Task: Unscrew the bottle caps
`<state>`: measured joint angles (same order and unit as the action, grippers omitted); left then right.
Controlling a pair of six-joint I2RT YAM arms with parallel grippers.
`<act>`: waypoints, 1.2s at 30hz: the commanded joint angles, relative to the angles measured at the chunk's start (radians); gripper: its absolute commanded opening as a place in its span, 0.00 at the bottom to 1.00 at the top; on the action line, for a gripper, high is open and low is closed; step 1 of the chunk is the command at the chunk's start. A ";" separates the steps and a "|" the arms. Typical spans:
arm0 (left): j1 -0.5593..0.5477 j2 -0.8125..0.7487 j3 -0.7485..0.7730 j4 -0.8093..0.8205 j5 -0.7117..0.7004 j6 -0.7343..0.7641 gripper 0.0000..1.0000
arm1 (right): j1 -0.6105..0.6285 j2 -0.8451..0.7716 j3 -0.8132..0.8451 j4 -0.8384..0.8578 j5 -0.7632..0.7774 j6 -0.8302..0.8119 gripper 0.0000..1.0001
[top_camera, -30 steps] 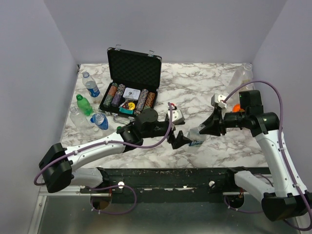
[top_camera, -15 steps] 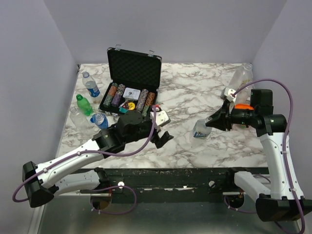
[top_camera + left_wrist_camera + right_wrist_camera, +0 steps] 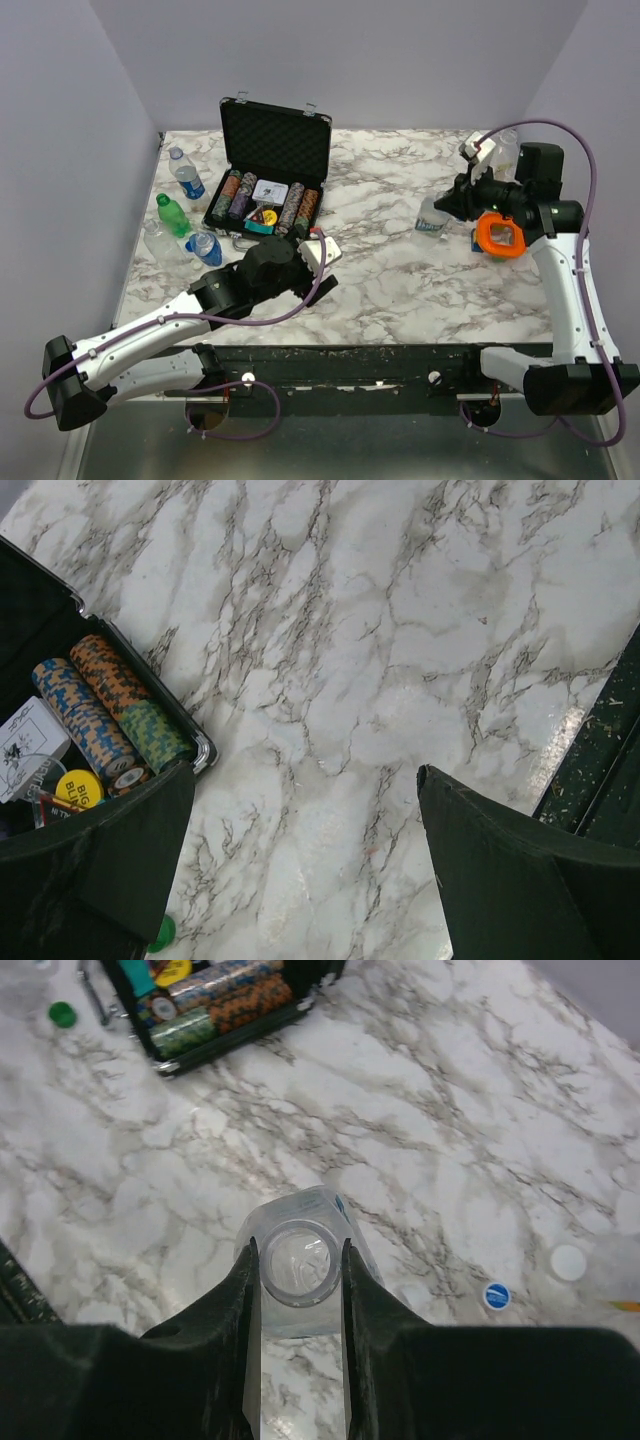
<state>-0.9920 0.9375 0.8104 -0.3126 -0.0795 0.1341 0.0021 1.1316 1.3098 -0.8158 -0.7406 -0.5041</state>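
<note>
- The right claw [image 3: 298, 1260] is clamped tight on the neck of a clear bottle [image 3: 300, 1215] with a blue label, out over the right half of the table [image 3: 380, 290]. The bottle's mouth is uncapped. I can't tell whether its base touches the marble.
- Two loose caps lie on the marble close by, near each other: a white cap [image 3: 568, 1261] and a blue cap [image 3: 495, 1295].
- The left claw [image 3: 305, 775] has its jaws spread wide and holds nothing. It hangs over bare marble toward the near edge, near the near right corner of the poker chip case [image 3: 275, 140].
- The case stands open toward the far left of the table, with rows of poker chips [image 3: 100, 700] in its tray.
- A green cap [image 3: 160, 935] lies on the table just off the case's near side.
- Along the left edge stands a green bottle [image 3: 172, 215], with an upright blue-labelled bottle [image 3: 186, 177] behind it and a third bottle [image 3: 205, 247] nearer the near edge.
- A pale clear bottle [image 3: 500, 155] sits at the far right corner, partly hidden by the right arm.
</note>
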 commanded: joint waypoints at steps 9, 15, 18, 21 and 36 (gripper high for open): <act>0.003 -0.026 -0.033 0.009 -0.025 0.032 0.99 | -0.065 0.319 0.149 0.348 0.259 0.179 0.10; 0.003 -0.028 -0.043 0.017 -0.034 0.042 0.99 | -0.082 0.503 0.282 0.349 0.294 0.184 0.12; 0.003 -0.029 -0.048 0.024 -0.037 0.047 0.99 | -0.093 0.554 0.312 0.348 0.299 0.184 0.13; 0.004 -0.028 -0.053 0.029 -0.037 0.050 0.99 | -0.102 0.591 0.328 0.342 0.299 0.182 0.14; 0.009 -0.025 -0.060 0.035 -0.028 0.055 0.99 | -0.113 0.737 0.416 0.299 0.311 0.179 0.21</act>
<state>-0.9894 0.9253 0.7567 -0.2932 -0.0940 0.1787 -0.1043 1.8408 1.6882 -0.4973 -0.4583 -0.3294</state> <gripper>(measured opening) 0.987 0.334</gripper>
